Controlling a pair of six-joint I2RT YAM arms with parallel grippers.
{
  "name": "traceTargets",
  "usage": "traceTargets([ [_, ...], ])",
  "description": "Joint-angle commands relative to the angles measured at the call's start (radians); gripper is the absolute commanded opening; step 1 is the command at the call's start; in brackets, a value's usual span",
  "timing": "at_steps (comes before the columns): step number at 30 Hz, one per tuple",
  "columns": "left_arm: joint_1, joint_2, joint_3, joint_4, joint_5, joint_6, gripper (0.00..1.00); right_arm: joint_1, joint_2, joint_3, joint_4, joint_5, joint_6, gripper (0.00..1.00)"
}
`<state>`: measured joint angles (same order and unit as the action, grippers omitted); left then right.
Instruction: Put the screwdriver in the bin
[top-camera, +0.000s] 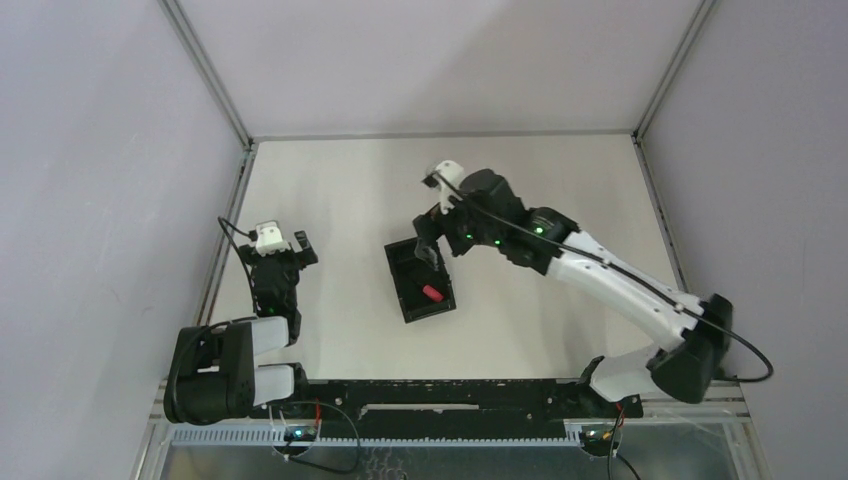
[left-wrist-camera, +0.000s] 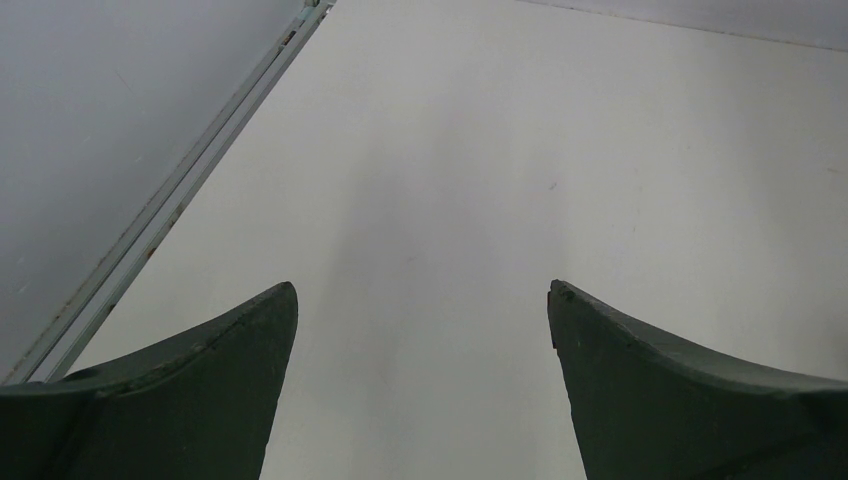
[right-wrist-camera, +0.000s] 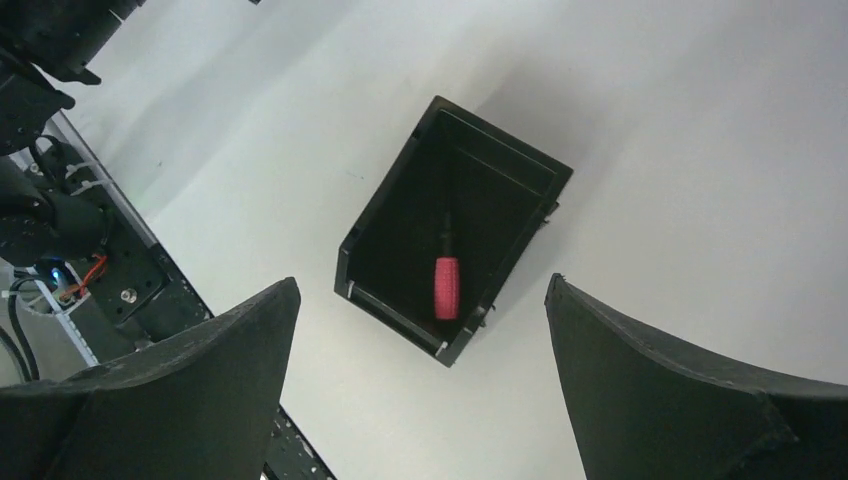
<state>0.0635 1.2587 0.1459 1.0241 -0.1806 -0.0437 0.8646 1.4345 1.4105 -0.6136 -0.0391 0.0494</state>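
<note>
The screwdriver (right-wrist-camera: 446, 285) lies in the bin (right-wrist-camera: 388, 208). The right pincer (right-wrist-camera: 422, 283) hangs above it, wide open, empty; the left pincer (left-wrist-camera: 422, 290) is open and empty too.

The bin (top-camera: 397, 285) lies on the table (top-camera: 560, 190). Inside it lies the screwdriver (top-camera: 431, 293), its red handle toward the bin's near end. The right gripper (top-camera: 432, 246) hangs over the bin's far end. The left gripper (top-camera: 279, 247) sits well left of the bin, jaws spread.

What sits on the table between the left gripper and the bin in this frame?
Nothing: the top view shows only bare table between the left gripper and the bin. The screwdriver lies inside the bin.
</note>
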Motion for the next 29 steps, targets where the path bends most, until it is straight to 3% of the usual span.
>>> traceTargets([
  [1, -0.005, 0.000, 0.047, 0.035, -0.002, 0.018, 1.00, -0.087, -0.123, -0.119, 0.090, -0.066, 0.013, 1.00],
  [8, -0.005, 0.000, 0.046, 0.035, -0.002, 0.018, 1.00, -0.316, -0.354, -0.396, 0.241, -0.161, 0.102, 1.00],
  [15, -0.005, 0.000, 0.047, 0.036, -0.003, 0.018, 1.00, -0.495, -0.581, -0.714, 0.332, -0.080, 0.243, 1.00],
  [29, -0.004, 0.000, 0.046, 0.034, -0.002, 0.018, 1.00, -0.516, -0.652, -0.925, 0.387, 0.068, 0.313, 1.00],
])
